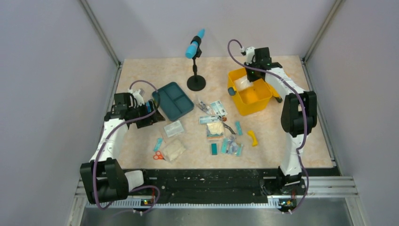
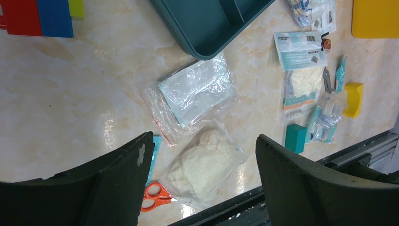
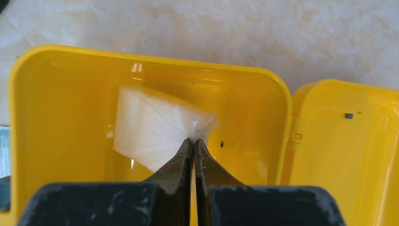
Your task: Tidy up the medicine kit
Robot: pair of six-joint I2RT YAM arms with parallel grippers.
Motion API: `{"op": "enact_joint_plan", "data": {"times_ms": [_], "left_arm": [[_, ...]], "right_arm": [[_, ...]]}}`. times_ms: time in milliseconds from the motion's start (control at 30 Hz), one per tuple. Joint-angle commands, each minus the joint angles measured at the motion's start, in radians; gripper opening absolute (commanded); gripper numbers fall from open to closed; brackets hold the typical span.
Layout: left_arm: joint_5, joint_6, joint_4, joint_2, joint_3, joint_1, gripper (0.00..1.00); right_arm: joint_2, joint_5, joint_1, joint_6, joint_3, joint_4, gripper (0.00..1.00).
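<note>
A white pouch (image 3: 150,127) is pinched inside the medicine kit (image 3: 56,94) by the right gripper (image 3: 193,141), while the left gripper (image 2: 204,138) is spread apart and most packets (image 1: 216,127) are not yet packed.

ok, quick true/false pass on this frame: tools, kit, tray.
1. The right tool is shut on a white pouch inside the medicine kit. True.
2. The left tool is shut on the scissors. False: it is open and holds nothing; the scissors lie on the table.
3. The insert tray sits inside the medicine kit. False: it lies on the table, outside the kit and apart from it.
4. The kit's lid is open. True.
</note>
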Motion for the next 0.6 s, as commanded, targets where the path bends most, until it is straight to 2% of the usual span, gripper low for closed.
{"op": "enact_joint_plan", "data": {"times_ms": [0,300,333,467,567], "left_arm": [[-0.004,0.034,-0.020,-0.020,0.048,-0.003,0.83],[-0.028,0.057,-0.045,-0.026,0.058,-0.003,0.83],[-0.030,0.058,-0.044,-0.027,0.056,-0.003,0.83],[-0.040,0.063,-0.047,-0.029,0.061,-0.003,0.83],[-0.045,0.070,-0.050,-0.028,0.064,-0.003,0.84]], "right_arm": [[0.062,0.045,0.010,0.052,0.073,0.041,0.00],[0.169,0.133,0.013,0.068,0.132,0.067,0.00],[0.178,0.138,0.013,0.068,0.137,0.068,0.02],[0.200,0.169,0.013,0.067,0.145,0.078,0.24],[0.195,0.174,0.013,0.076,0.152,0.078,0.33]]}}
